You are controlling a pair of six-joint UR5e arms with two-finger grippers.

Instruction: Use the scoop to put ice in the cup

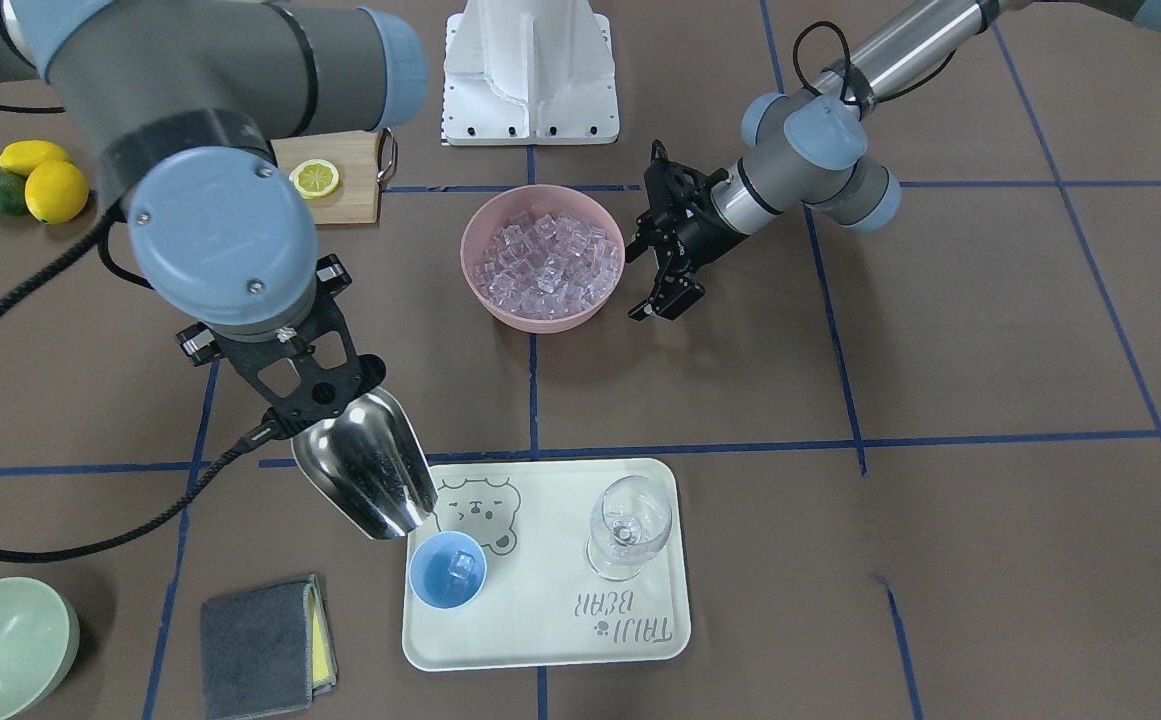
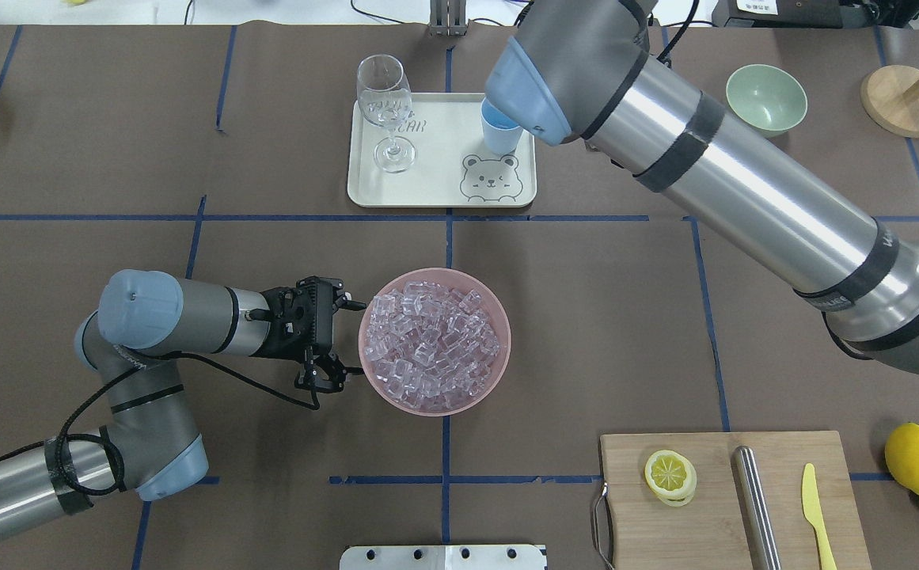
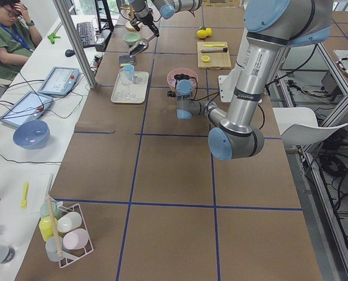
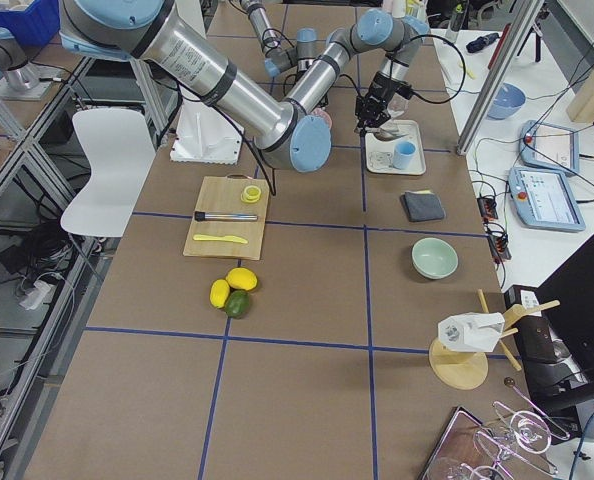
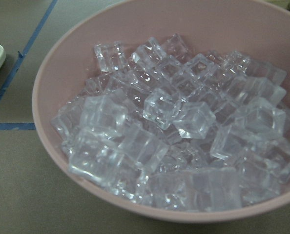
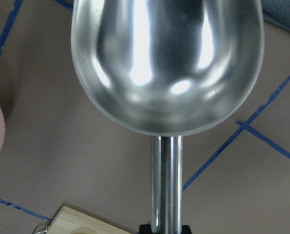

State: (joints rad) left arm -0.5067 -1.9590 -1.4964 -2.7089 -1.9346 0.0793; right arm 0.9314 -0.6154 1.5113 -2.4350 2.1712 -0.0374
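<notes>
My right gripper [image 1: 315, 395] is shut on the handle of the steel scoop [image 1: 368, 468]. The scoop tilts mouth-down just above and beside the light-blue cup [image 1: 448, 572]. The cup stands on the cream tray [image 1: 550, 640] and holds one ice cube [image 1: 461, 568]. In the right wrist view the scoop [image 6: 167, 63] is empty. More ice [image 5: 179, 117] fills the pink bowl [image 1: 475, 285]. My left gripper [image 2: 351, 338] is open at the side of the pink bowl [image 2: 499, 372], its fingers level with the rim. In the overhead view the right arm partly hides the cup [image 2: 499, 134].
A clear wine glass [image 1: 628, 525] stands on the tray next to the cup. A grey cloth [image 1: 262, 645] and a pale green bowl [image 1: 2, 645] lie near the tray. A cutting board [image 2: 712, 538] holds a lemon slice, a steel cylinder and a yellow knife. Lemons [image 2: 916, 457] lie beside it.
</notes>
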